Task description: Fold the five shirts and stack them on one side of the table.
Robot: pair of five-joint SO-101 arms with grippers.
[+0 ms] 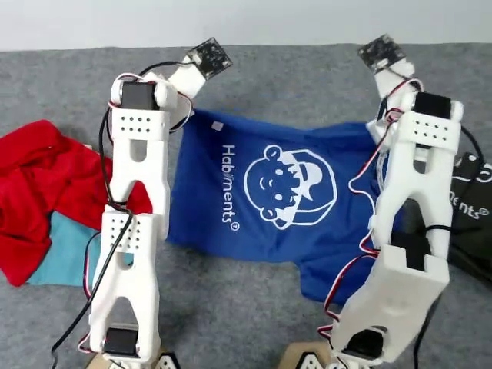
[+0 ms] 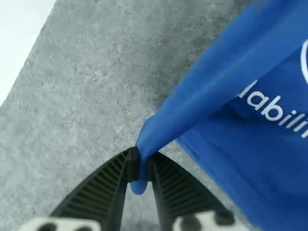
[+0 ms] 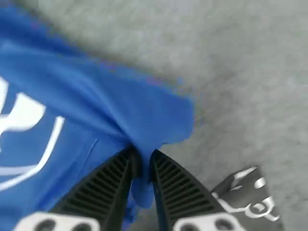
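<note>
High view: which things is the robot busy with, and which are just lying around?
In the job now: blue cloth shirt with a white cartoon face; left gripper and right gripper, both pinching it.
Lying about, waiting their turn: crumpled red cloth shirt; teal cloth shirt beside it; black cloth shirt with white print; grey table underneath.

Your right gripper (image 3: 142, 168) has its two black ribbed fingers (image 3: 103, 187) pressed together on a bunched fold at the edge of the blue shirt (image 3: 96, 110). A small tab of blue cloth pokes out between them. From that pinch the shirt runs off in raised folds, and its white print (image 3: 24, 115) sits well in from the held edge. The grey table (image 3: 240, 72) runs along the shirt's border. A black garment (image 3: 243, 195) with white print lies near the shirt's pinched edge.
</note>
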